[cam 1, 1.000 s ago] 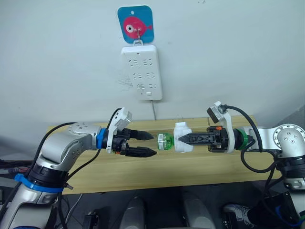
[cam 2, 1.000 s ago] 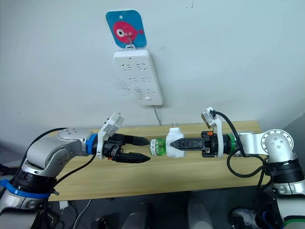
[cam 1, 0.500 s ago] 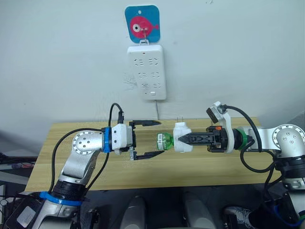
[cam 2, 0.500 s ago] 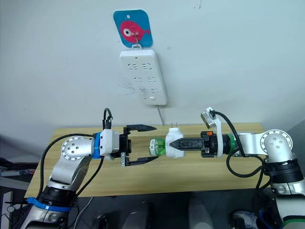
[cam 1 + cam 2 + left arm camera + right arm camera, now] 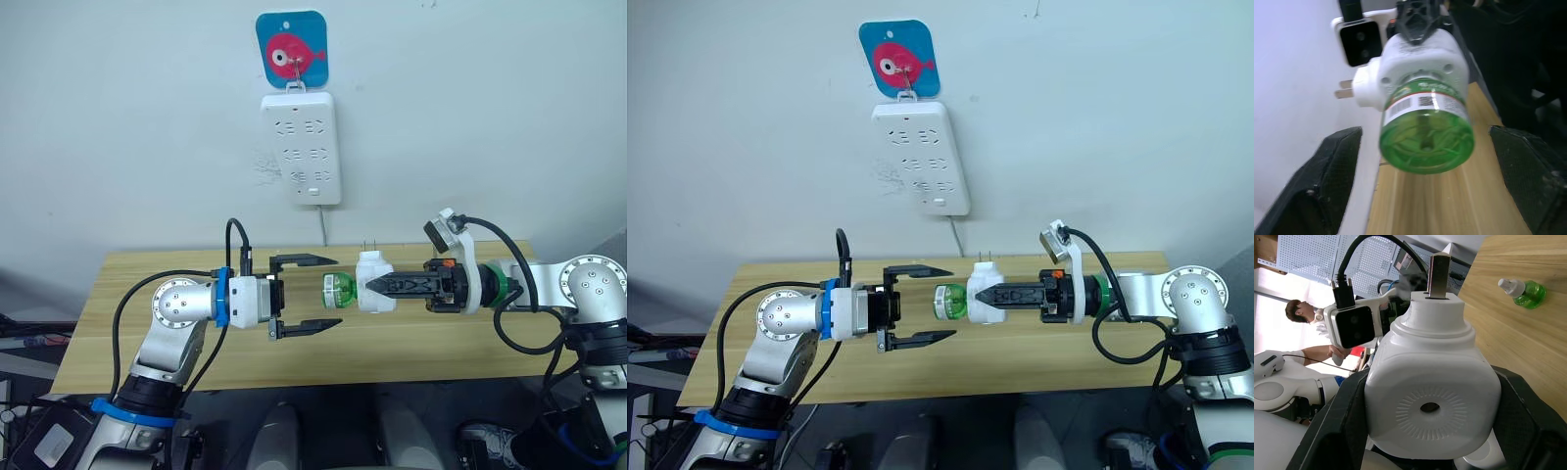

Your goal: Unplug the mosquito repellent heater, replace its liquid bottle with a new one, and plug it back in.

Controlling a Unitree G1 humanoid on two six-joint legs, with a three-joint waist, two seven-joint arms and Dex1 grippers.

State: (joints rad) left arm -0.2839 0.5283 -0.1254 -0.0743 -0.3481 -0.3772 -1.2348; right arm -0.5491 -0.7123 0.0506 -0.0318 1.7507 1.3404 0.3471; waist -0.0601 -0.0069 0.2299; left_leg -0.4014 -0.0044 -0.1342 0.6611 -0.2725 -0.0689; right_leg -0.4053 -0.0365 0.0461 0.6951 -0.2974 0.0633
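Mosquito repellent heater [image 5: 373, 282], a small white rounded plastic unit, sits clamped in the right gripper [image 5: 376, 284] above the wooden table [image 5: 421, 338]. Its green bottle [image 5: 338, 290] faces the spread left gripper [image 5: 323, 291]. Light, slick plastic; grip the bottle's round body.

One mosquito repellent heater [image 5: 373, 282], two green liquid bottles [image 5: 339, 290] [image 5: 1523, 292], one power strip [image 5: 302, 149], one person [image 5: 1300, 312].

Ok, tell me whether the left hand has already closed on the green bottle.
No: the left hand is open, its fingers standing apart either side of the green bottle without touching it.
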